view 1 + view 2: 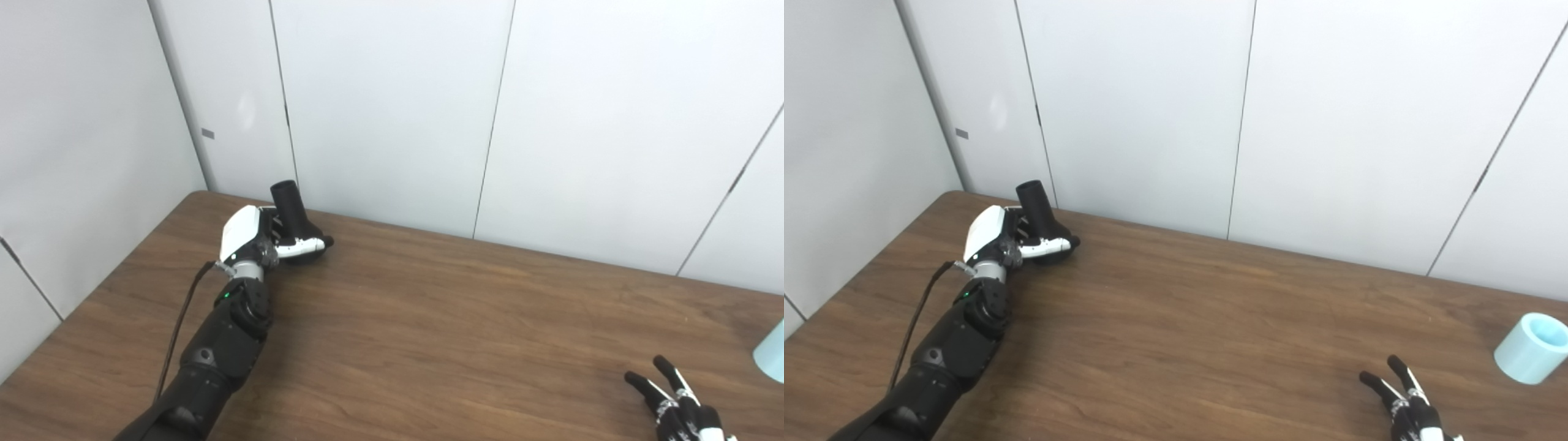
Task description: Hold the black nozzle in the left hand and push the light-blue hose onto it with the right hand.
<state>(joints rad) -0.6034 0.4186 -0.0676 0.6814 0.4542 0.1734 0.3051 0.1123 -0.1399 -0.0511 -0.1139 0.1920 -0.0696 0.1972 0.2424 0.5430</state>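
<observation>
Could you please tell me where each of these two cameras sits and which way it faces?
Left eye view: on the head, looking down across the table to the wall; left hand around the black nozzle, right hand fingers at the bottom edge.
Right eye view: beside it, same aim; the light-blue hose shows whole.
Shared: both hands, nozzle, table, and hose.

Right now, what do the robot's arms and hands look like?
The left arm is chunky and black, with a small green light, a silver wrist ring and a thin dark cable along it. The left hand has a smooth white shell. The right hand shows slim black fingers with white patches.
</observation>
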